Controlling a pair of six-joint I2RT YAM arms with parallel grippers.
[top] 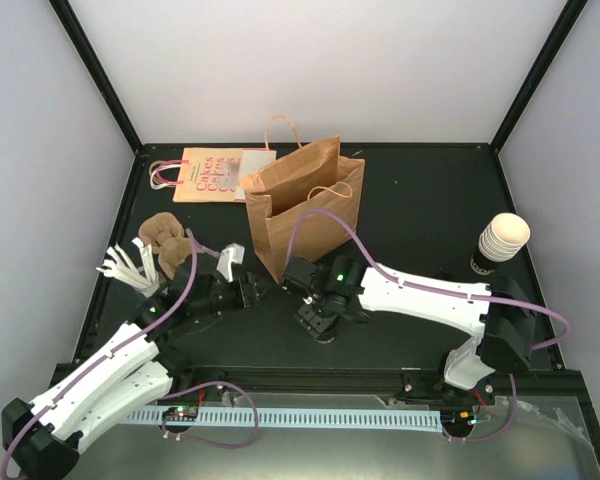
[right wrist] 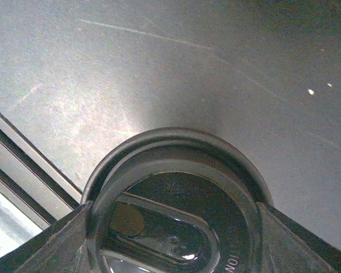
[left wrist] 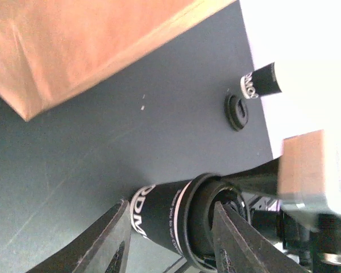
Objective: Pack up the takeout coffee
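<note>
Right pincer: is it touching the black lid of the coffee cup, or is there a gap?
Touching. In the right wrist view both fingers of the right pincer press against the rim of the black lid, with no gap on either side.

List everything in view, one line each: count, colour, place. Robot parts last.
takeout coffee: one, black cup and lid, in the right gripper, before the brown bag
brown bag: one, brown, standing open mid-table
printed bag: one, tan, flat at back left
pulp trays: small stack, brown, left side
white sticks: a bunch, white, beside the pulp trays
cup stack: one, cream, right side
left gripper: one, black, open near the takeout coffee
right gripper: one, black, shut on the takeout coffee
</note>
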